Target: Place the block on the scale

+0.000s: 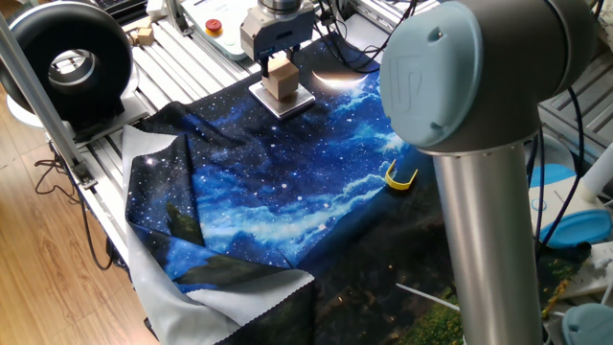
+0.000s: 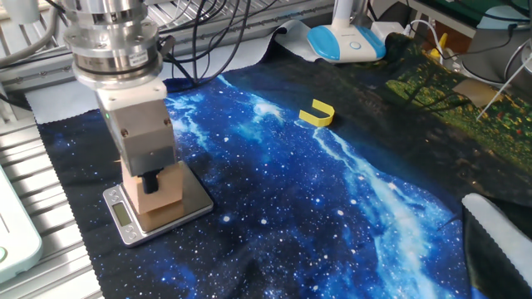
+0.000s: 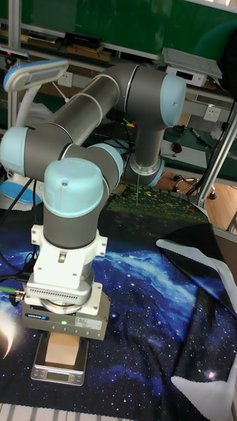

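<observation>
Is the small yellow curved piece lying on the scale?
No, the yellow curved piece lies on the blue starry cloth, well apart from the scale, which has only the block above it.

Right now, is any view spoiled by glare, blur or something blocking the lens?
One fixed view: the arm's out-of-focus elbow fills the right side, and glare brightens the cloth. The other fixed view: sharp, evenly lit. Tall fixed view: the arm hides only the top of the block.
</observation>
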`<move>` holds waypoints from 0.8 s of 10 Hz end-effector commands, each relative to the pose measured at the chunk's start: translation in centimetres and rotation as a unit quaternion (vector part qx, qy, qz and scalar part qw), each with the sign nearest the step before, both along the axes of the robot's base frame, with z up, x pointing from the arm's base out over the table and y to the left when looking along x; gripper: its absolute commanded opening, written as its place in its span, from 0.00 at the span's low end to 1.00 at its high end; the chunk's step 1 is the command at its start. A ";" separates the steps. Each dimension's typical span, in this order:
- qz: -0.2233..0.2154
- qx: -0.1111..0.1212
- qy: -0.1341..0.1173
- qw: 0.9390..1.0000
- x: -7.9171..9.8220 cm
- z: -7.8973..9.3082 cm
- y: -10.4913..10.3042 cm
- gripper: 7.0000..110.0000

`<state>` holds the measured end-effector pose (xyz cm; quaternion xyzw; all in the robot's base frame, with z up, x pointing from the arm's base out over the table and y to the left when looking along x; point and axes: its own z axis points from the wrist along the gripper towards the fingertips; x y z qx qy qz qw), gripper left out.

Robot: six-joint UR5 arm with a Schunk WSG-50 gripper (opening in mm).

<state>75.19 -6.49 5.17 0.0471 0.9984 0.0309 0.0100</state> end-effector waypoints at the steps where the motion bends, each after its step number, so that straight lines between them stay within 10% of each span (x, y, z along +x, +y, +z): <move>1: -0.004 0.012 -0.002 1.000 -0.5 0.0 0.1 0.00; 8: -0.007 0.011 -0.001 1.000 0.0 -0.3 0.5 0.00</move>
